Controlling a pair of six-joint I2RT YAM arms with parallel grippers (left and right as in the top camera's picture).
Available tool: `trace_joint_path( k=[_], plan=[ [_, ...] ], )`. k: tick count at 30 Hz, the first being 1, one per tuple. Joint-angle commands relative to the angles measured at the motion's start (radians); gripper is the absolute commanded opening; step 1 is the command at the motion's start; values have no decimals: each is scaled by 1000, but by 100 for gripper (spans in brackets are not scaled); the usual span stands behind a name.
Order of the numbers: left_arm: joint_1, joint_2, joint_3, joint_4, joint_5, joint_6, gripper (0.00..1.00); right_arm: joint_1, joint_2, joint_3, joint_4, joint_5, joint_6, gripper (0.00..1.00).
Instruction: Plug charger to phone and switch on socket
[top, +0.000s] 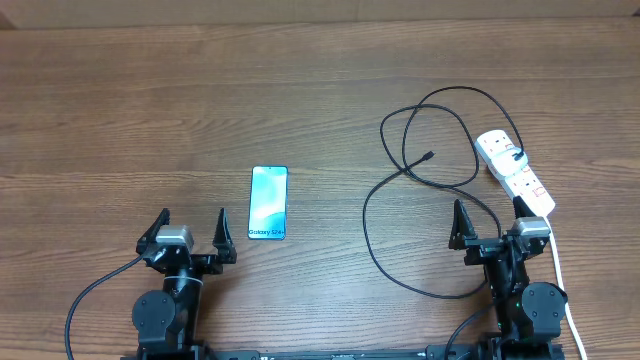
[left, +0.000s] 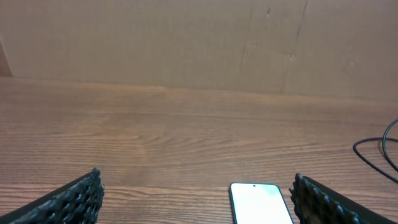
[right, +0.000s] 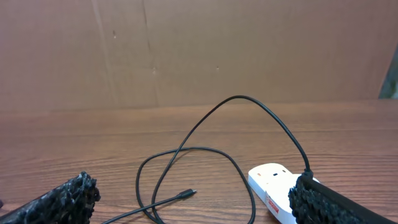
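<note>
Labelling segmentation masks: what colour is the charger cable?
Black; the charger shows best in the overhead view.

Left of the phone (top: 268, 203), the left arm (top: 165, 312) is matt black and built of rounded joint housings. A thin black cable (top: 88, 297) arcs from it on the side away from the phone. The left gripper (top: 193, 216) has two black, tapering, pointed fingers (top: 225, 232) flanking a silver-grey block (top: 174, 237). Right of the phone, the right arm (top: 530, 300) and right gripper (top: 489, 212) share those colours and shapes, with their own grey block (top: 531, 228) and black cable (top: 462, 330). In the wrist views the finger pads (left: 71, 200) look knobbly, covered in small black studs.
</note>
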Motion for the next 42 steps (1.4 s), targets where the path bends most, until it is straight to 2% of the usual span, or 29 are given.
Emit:
trace_joint_path(
  k=[1,22,27,29,36,42],
  plan=[
    [6,-8,-4,-3,-6,16,100,2,-11,-11,3,3,-8,100],
    [5,-8,-4,-2,-16,15,100,2,-11,-11,3,3,-8,100],
    [5,-8,4,50,130,-9,99,2,-11,-11,3,3,-8,100],
    [5,-8,35,42,190,-32,100,2,-11,-11,3,3,-8,100],
    [5,33,183,-52,204,-68,100,2,-11,-11,3,3,-8,100],
    [4,225,377,-116,221,-68,100,2,-11,-11,3,3,-8,100]
  ],
)
